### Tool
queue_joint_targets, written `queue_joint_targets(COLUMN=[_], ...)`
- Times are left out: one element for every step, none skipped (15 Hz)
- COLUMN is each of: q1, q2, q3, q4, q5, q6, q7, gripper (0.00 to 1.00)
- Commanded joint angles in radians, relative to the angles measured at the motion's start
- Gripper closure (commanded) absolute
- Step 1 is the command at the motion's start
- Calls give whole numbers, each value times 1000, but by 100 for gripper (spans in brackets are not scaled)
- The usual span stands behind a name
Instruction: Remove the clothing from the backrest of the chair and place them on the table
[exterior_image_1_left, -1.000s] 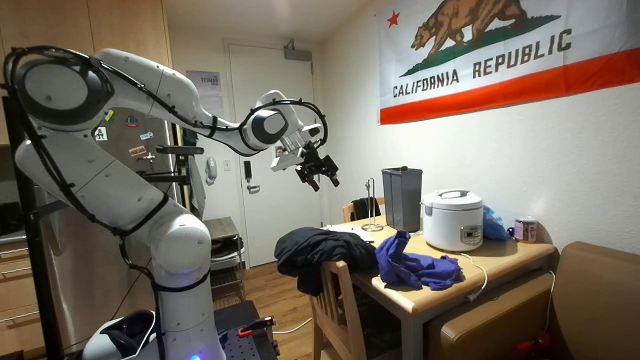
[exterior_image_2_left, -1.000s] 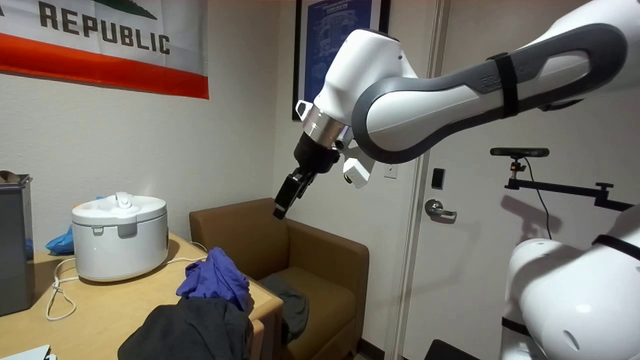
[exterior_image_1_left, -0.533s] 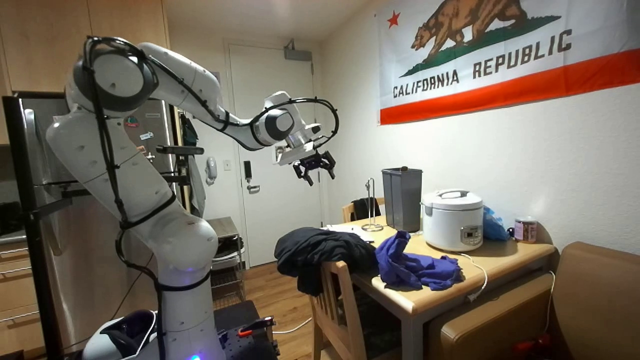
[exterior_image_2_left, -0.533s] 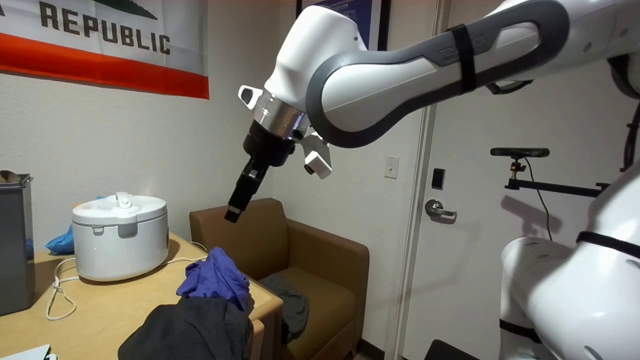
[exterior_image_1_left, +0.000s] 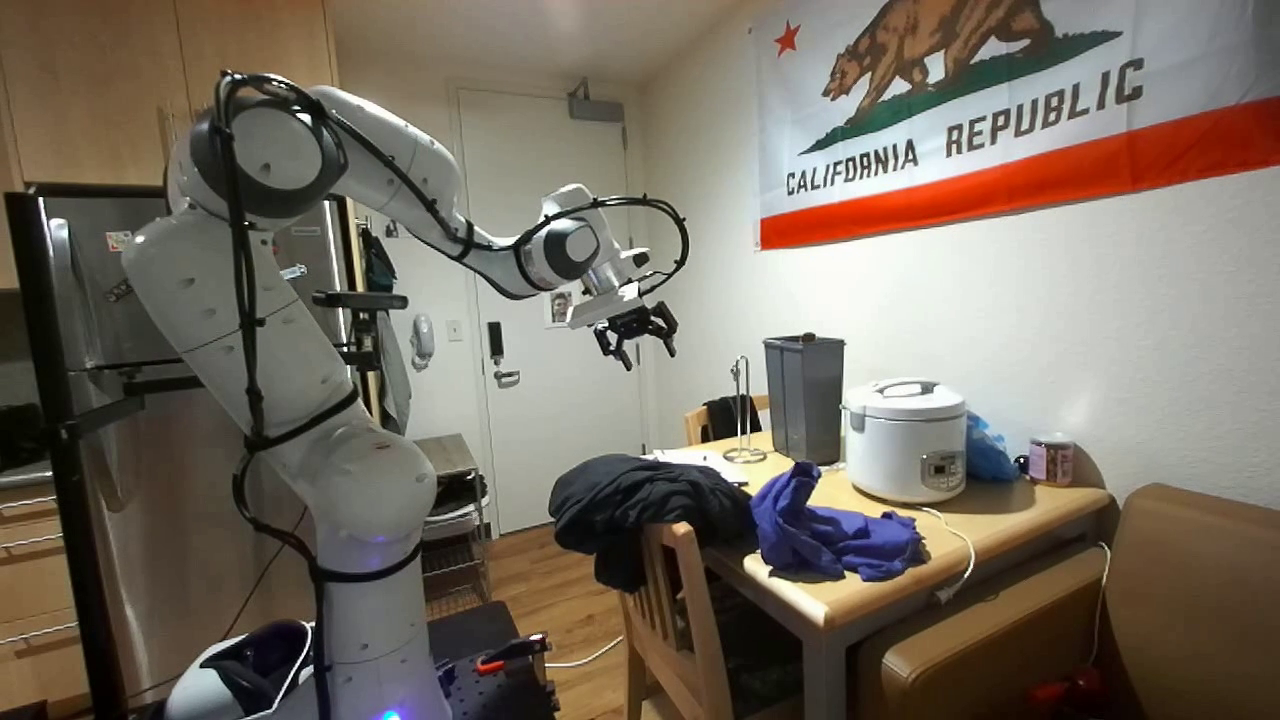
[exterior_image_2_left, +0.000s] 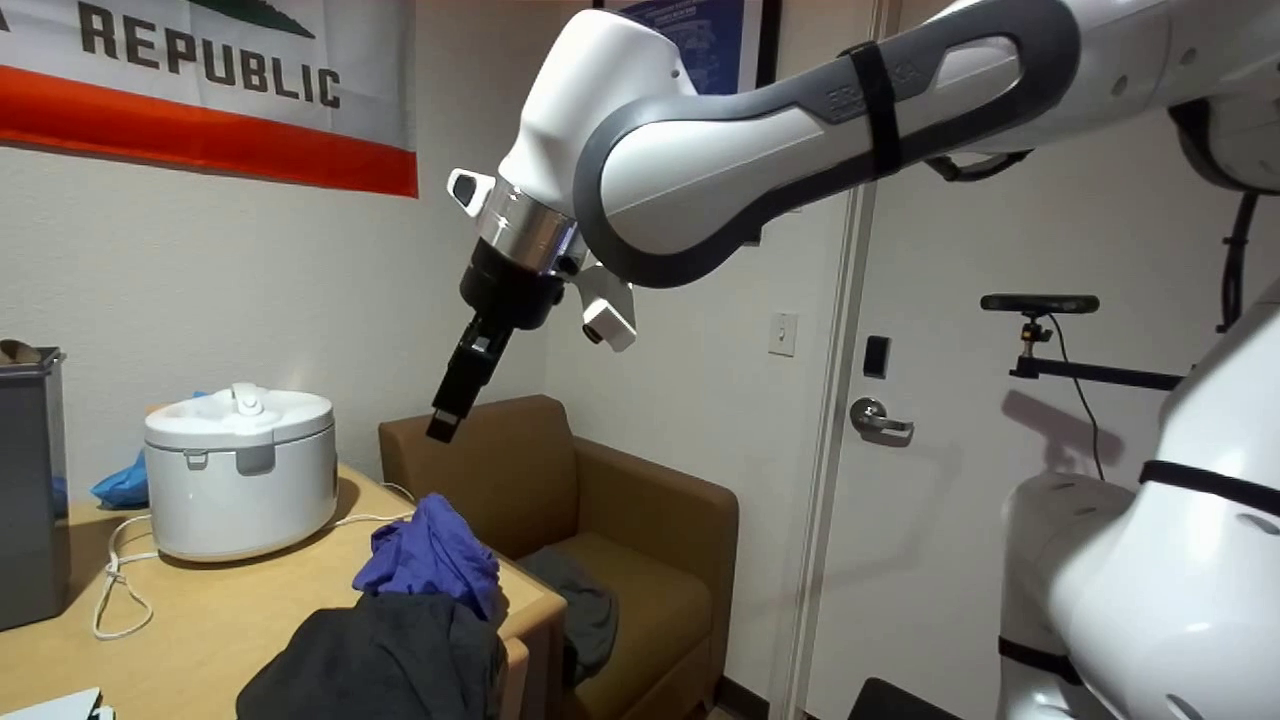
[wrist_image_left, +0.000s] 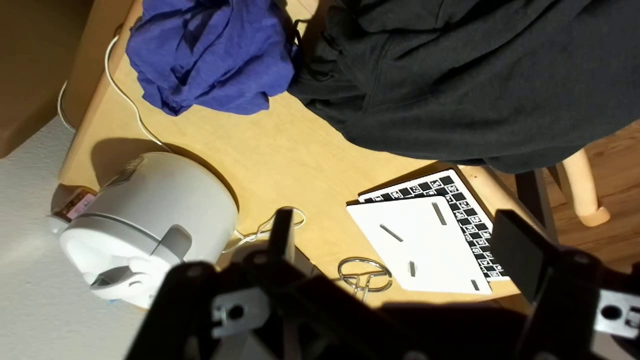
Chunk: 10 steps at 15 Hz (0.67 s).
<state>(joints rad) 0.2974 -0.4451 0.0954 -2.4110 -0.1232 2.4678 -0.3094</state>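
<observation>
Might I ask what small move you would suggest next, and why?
I'd probably lower the spread black fingers toward the limp black cloth garment: it drapes over the light brown wooden chair's slatted backrest, while the fingers hang higher, holding nothing.

Operating remotely, I classify this site as a home with kitchen and dining area. Identifying features: steel refrigerator (exterior_image_1_left: 170, 520), wooden cabinets (exterior_image_1_left: 90, 100), a rice cooker (exterior_image_1_left: 905, 445) on the wooden table (exterior_image_2_left: 220, 610), an upholstered armchair (exterior_image_2_left: 645, 510), and a California Republic flag (exterior_image_1_left: 1000, 130) on the wall (exterior_image_1_left: 1150, 340).
</observation>
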Motion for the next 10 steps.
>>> queue_joint_targets(q1=[0, 14, 22, 31, 45, 58, 69, 77, 82, 85], q2=[17, 34, 57, 77, 100, 118, 136, 154, 172, 187], q3=[-13, -18, -16, -17, -16, -17, -18, -17, -18, -19], q4=[-14, -10, 4, 13, 24, 30, 37, 44, 51, 56], q5=[54, 73, 80, 89, 100, 111, 121, 129, 138, 147], q6=[54, 100, 127, 153, 169, 184, 197, 204, 212, 224], q7=[-24, -44, -61, -85, -111, -139, -161, -182, -202, -220], gripper=[0, 0, 0, 0, 0, 0, 0, 0, 0, 0])
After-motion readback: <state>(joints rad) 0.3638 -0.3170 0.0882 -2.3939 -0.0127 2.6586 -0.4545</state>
